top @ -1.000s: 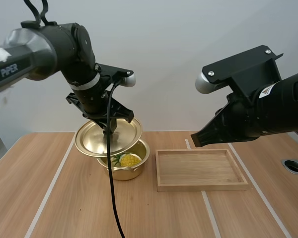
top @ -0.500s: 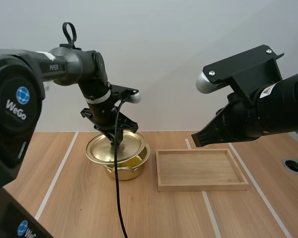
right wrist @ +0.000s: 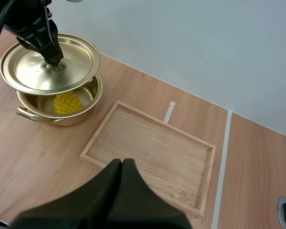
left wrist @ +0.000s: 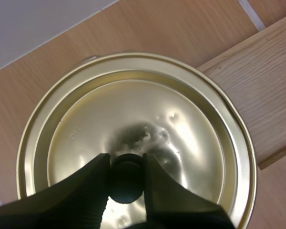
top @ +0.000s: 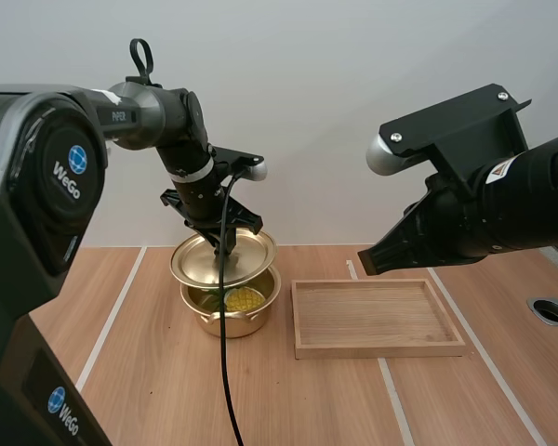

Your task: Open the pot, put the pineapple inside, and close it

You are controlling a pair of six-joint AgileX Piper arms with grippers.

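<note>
High view: my left gripper [top: 225, 243] has swung the lid [top: 251, 255] rightward; it now hovers over the pot [top: 231, 318], with the pineapple [top: 243, 298] inside.

Left wrist: fingers [left wrist: 93, 179] pinch the lid's knob [left wrist: 126, 177].

Right wrist: right gripper [right wrist: 121, 164] is closed on nothing above the wooden tray [right wrist: 152, 148].

Only lowering remains, I reckon.

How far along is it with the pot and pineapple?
Done: the pineapple lies in the pot. In hand: the left tool pinches the knob of the lid, holding it over the pot, not seated. Left: lower the lid and let go.
</note>
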